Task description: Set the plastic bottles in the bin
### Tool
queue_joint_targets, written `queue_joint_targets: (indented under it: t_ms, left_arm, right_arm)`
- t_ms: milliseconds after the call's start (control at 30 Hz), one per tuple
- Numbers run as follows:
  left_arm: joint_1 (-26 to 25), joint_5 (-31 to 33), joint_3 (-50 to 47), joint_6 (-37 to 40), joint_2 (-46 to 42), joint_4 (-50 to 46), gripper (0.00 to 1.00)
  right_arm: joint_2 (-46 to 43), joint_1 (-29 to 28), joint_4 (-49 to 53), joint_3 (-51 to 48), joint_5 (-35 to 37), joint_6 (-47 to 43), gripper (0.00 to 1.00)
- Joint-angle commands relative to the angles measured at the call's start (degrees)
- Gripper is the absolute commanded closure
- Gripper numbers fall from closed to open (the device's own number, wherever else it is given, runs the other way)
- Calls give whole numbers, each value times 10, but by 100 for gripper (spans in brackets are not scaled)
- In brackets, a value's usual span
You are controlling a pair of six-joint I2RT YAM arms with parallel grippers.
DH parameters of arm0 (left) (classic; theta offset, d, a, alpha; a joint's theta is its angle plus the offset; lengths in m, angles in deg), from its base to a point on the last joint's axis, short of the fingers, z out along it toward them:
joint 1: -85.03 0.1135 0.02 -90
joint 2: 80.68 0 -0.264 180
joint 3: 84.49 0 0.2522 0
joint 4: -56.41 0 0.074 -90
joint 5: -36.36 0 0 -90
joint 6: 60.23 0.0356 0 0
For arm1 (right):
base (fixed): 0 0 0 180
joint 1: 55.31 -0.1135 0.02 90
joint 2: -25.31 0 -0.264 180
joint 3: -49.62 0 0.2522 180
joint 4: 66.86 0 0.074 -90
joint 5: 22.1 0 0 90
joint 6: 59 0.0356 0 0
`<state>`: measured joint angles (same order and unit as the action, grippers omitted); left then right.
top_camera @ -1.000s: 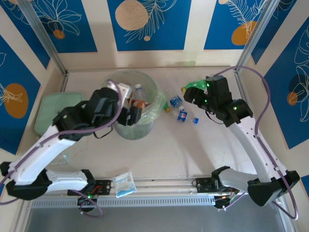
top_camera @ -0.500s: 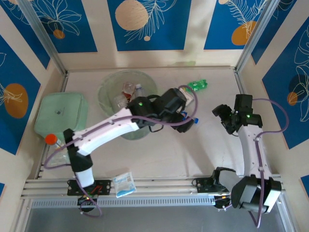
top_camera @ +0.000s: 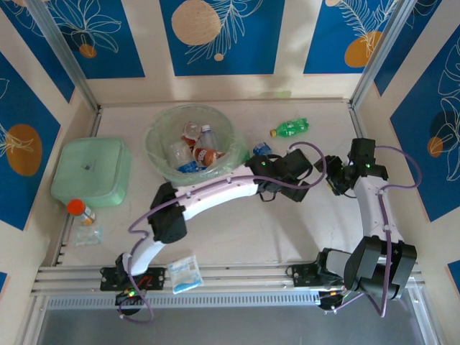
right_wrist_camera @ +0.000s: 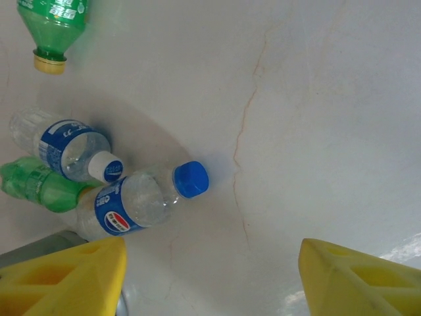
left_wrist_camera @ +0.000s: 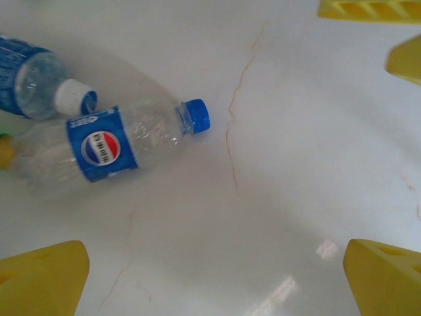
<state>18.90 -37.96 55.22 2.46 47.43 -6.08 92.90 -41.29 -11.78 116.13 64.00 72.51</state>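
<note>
Gaping wide above the desk point(left_wrist_camera: 296, 164), left pincer point(left_wrist_camera: 214, 263) holds nothing, blue-capped bottle point(left_wrist_camera: 105, 148) nearby; right pincer point(right_wrist_camera: 212, 253) spread, empty

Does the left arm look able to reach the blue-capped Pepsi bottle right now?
Probably yes: the left pincer hangs open over the table and the Pepsi bottle lies uncovered, a little to one side; another blue-labelled bottle lies close beside it.

second clear bottle point(left_wrist_camera: 29, 85) partly beyond the left wrist view's edge
</note>
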Motion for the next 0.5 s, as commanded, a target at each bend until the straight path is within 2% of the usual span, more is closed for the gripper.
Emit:
queue_joint_targets:
  t_ms: [0,67,167,333,467]
  left_arm:
    - [2,13,47,-42,5,-29,1]
    - [-2,24,42,-33,-21,-26,1]
    - [-5,39,24,-15,-80,-28,1]
    - [-5,33,-54,9,-206,-28,1]
    - [-5,46,-110,25,-297,-37,0]
  right_arm:
    - [-8,1,-28,-12,-85,-36,24]
    - [17,-14,-37,-2,-123,-57,21]
    - [63,-51,-70,10,-143,-66,20]
    - [158,-110,-116,63,-126,-65,18]
    - [228,-151,-126,115,-84,-85,17]
